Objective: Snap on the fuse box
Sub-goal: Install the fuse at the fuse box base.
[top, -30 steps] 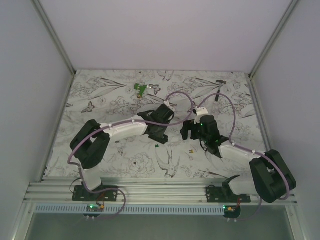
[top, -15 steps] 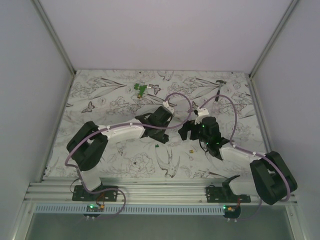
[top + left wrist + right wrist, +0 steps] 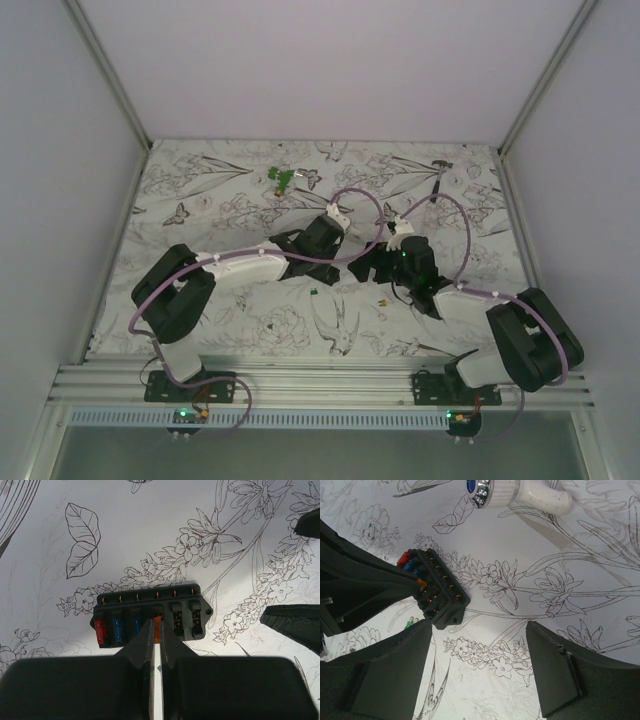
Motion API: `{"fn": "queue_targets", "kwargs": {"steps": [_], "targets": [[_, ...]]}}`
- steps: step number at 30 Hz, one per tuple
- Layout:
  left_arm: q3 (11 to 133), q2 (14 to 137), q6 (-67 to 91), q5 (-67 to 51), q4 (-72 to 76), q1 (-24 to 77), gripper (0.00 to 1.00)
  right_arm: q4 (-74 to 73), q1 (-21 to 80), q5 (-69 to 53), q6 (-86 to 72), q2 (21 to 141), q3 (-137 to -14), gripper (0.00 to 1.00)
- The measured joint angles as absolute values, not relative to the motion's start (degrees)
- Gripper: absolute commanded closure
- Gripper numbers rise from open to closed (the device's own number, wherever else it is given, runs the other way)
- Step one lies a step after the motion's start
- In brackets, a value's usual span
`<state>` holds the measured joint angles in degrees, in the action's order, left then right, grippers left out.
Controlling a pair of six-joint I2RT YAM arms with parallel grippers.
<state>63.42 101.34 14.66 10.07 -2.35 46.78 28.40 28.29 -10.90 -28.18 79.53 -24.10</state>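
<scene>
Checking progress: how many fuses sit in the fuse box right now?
4 in the fuse box, left to right: a red fuse, two blue fuses, and an orange fuse partly hidden by the shut left gripper. The two right slots look empty.

The left claw [image 3: 156, 626] hides the near edge of the fuse box [image 3: 140, 610] (indistinguishable from above).

Soft, even, cool light fills the overhead view, which is slightly grainy, so small things on the bench [image 3: 215, 200] are unclear. Both wrist views are brighter and crisp on the bench's print. The near jaws blur into dark shapes, and the fuse box [image 3: 150, 617] casts only a faint shadow.
</scene>
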Motion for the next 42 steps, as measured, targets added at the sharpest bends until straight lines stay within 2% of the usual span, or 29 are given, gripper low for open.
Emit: {"fn": "queue_targets", "kwargs": {"steps": [5, 9, 27, 42], "targets": [[63.2, 101.3, 14.3, 10.2, -2.1, 46.8, 1.00, 29.8, 28.3, -12.4, -30.0, 81.3, -24.1, 0.34], [62.9, 101.1, 14.3, 10.4, -1.8, 46.9, 1.00, 31.3, 28.3, -14.0, -32.0, 84.1, -24.1, 0.39], [62.5, 100.7, 19.7, 12.1, -2.6, 46.9, 1.00, 35.9, 31.3, -16.4, -36.5, 91.5, -26.5, 0.47], [61.3, 100.6, 21.4, 19.4, -0.9, 50.2, 1.00, 37.5, 32.9, -17.1, -38.2, 94.7, -27.5, 0.55]]}}
